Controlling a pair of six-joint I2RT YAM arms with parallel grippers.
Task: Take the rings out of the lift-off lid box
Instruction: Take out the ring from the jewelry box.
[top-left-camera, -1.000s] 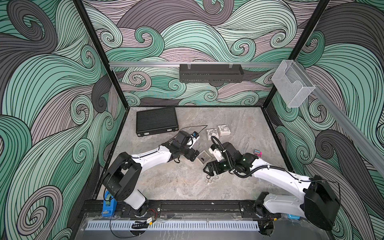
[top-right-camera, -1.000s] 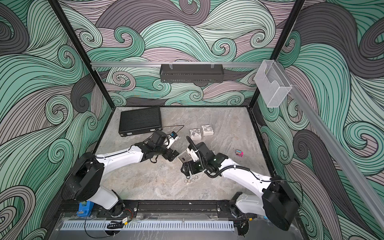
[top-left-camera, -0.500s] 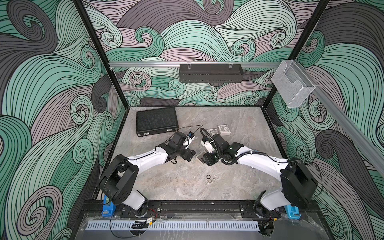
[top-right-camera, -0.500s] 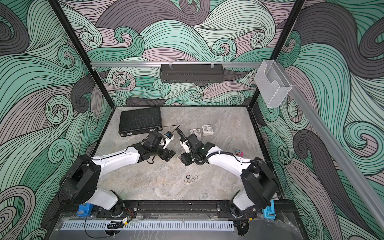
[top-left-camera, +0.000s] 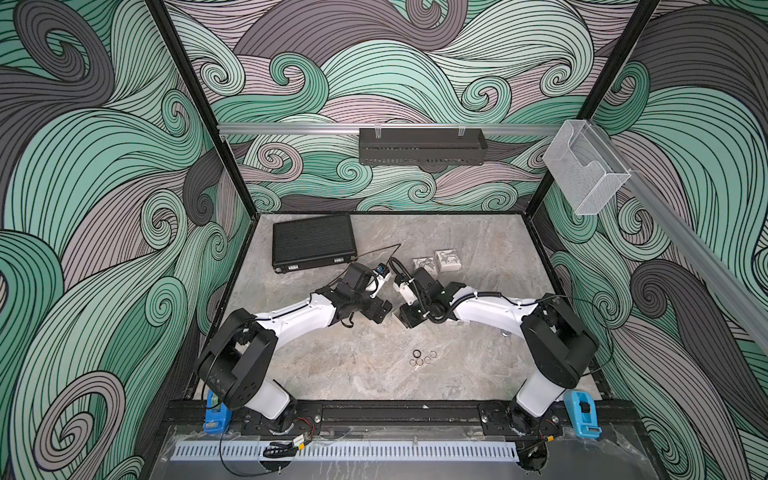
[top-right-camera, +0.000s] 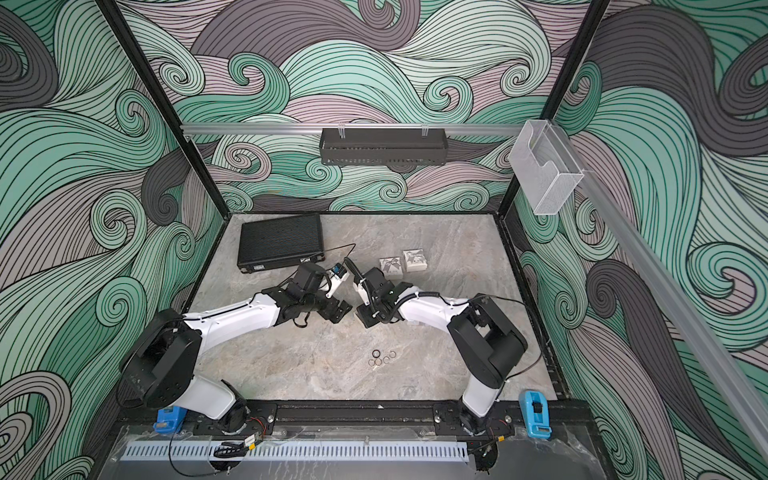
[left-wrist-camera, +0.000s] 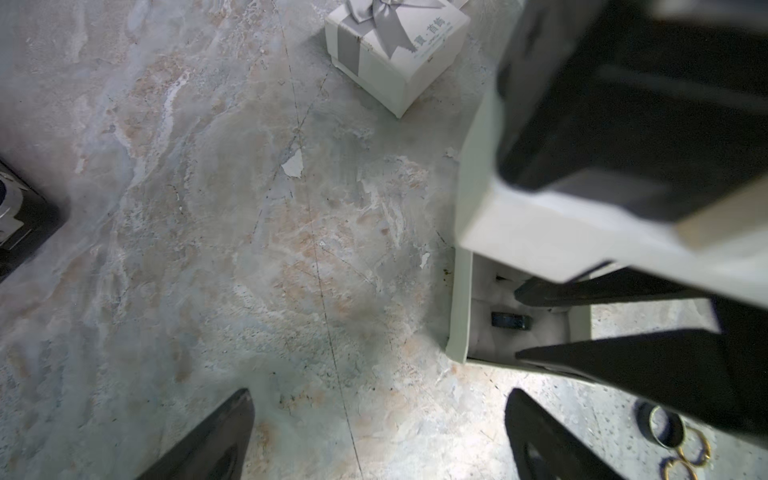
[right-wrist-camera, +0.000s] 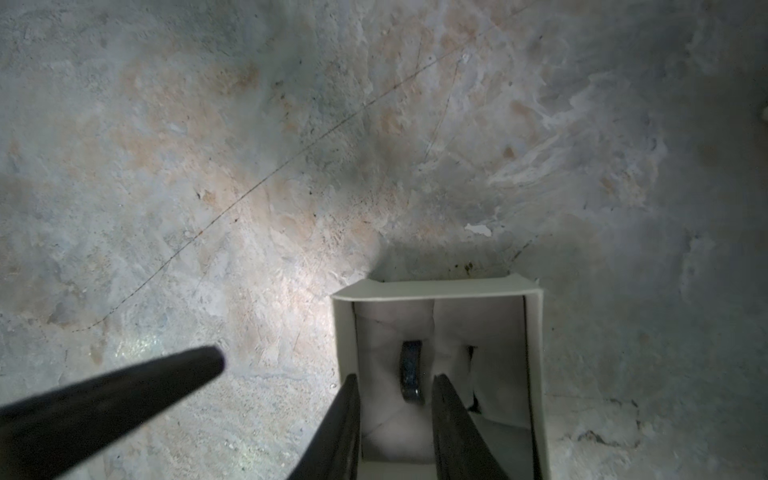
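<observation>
The right gripper (right-wrist-camera: 395, 377) reaches down into the open white box (right-wrist-camera: 436, 289). Its two thin black fingers (right-wrist-camera: 349, 415) stand apart on either side of a black ring (right-wrist-camera: 411, 370), with a gap showing on each side, so it grasps nothing. The left gripper (left-wrist-camera: 380, 395) hangs spread wide and empty just beside the box.

To pick well, I judge the fingers should centre on the band, pinch it squarely across its width, and lift straight up. That way the ring slides out of its slot and the light box does not come up with it. The left gripper could steady a wall if it does.

The table (top-left-camera: 353, 365) is a mottled grey, stone-look sheet, matt and scuffed. The box is thin square cardboard with crisp corners, lined with a soft, puffy pale cushion. The ring stands on edge in the cushion's slot, a thick, smooth, dark band with a faint sheen. Other rings (top-left-camera: 422, 358) lie flat in a small cluster on the table, well apart from the box: thin metal hoops and a thicker black one.
</observation>
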